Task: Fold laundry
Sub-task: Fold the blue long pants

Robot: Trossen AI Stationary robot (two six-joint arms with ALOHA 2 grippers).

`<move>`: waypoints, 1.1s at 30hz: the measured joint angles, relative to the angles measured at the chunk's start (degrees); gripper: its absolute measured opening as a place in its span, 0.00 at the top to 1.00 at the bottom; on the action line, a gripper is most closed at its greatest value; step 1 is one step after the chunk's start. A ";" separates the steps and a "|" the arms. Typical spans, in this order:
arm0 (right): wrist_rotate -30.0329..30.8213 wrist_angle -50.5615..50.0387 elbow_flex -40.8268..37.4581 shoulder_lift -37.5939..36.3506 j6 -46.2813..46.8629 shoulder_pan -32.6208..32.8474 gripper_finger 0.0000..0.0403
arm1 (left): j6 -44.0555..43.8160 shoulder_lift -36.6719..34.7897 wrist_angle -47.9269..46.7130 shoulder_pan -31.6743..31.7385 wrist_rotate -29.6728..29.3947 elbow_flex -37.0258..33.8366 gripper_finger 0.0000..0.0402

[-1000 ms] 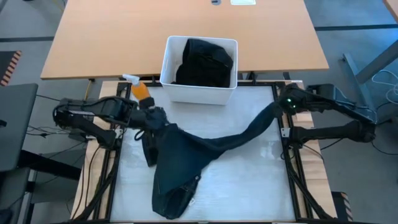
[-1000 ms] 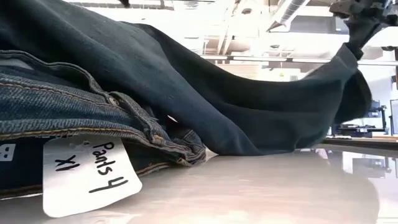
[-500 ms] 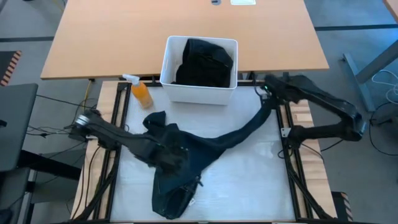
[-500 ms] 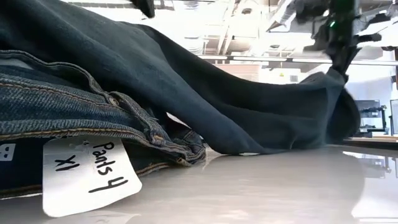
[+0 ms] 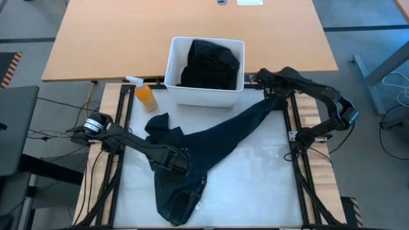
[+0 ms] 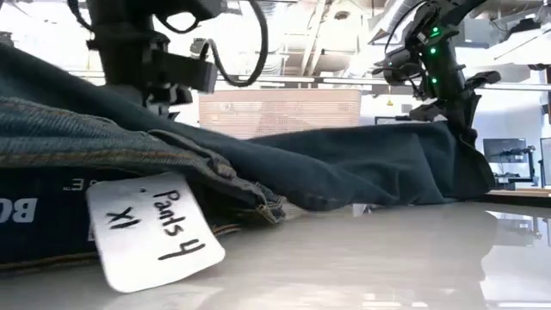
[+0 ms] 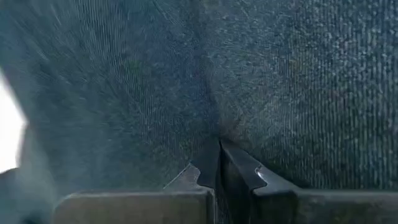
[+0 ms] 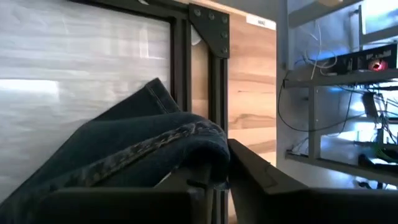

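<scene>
Since a second ago the jeans (image 5: 211, 150) have dropped from a raised, sagging span to lie nearly flat, and the left arm has swung farther over the cloth.

High view: the jeans run diagonally across the white table (image 5: 268, 185), waistband bunched at 7 o'clock, one leg reaching to 2 o'clock. The left gripper (image 5: 177, 161) presses on the denim near the middle of the table. The right gripper (image 5: 273, 94) sits at the leg's far end, by the table's 2 o'clock corner. A white bin (image 5: 203, 91) at 12 o'clock holds black clothes (image 5: 211, 64); an orange bottle (image 5: 146, 94) stands just beside it at 11 o'clock.

Low view: the denim (image 6: 344, 168) lies in thick, soft folds with stitched seams. A white paper tag (image 6: 155, 228) on the waistband reads "Pants 4" and "X1". The right gripper (image 6: 456, 112) meets the leg end at 2 o'clock.

Left wrist view: ribbed blue denim (image 7: 280, 93) fills the picture; the left gripper (image 7: 219, 163) is pinched tight on a crease of it.

Right wrist view: a folded hem with pale stitching (image 8: 155, 146) drapes over the right gripper (image 8: 214, 177), whose jaws stand narrowly apart around the cloth; whether they grip it I cannot tell.
</scene>
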 joint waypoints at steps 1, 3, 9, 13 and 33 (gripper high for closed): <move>0.08 0.01 0.00 -0.26 -0.26 0.00 0.80 | -0.44 -0.04 0.50 -0.38 0.18 -0.70 1.00; 0.10 0.05 -0.01 -1.28 -1.59 0.24 0.77 | -0.71 -0.04 0.57 -1.29 -0.28 -0.91 1.00; 2.49 0.34 0.28 -6.51 -8.64 3.08 0.68 | 1.41 -0.04 0.81 -2.82 1.26 -0.90 1.00; 3.79 -0.81 2.05 -10.17 -8.82 4.15 0.64 | 2.71 -0.04 0.90 -3.08 4.22 -0.90 1.00; -25.25 9.17 -6.29 -14.57 -36.62 17.05 0.65 | 4.33 -0.06 1.09 -5.31 16.91 -0.85 1.00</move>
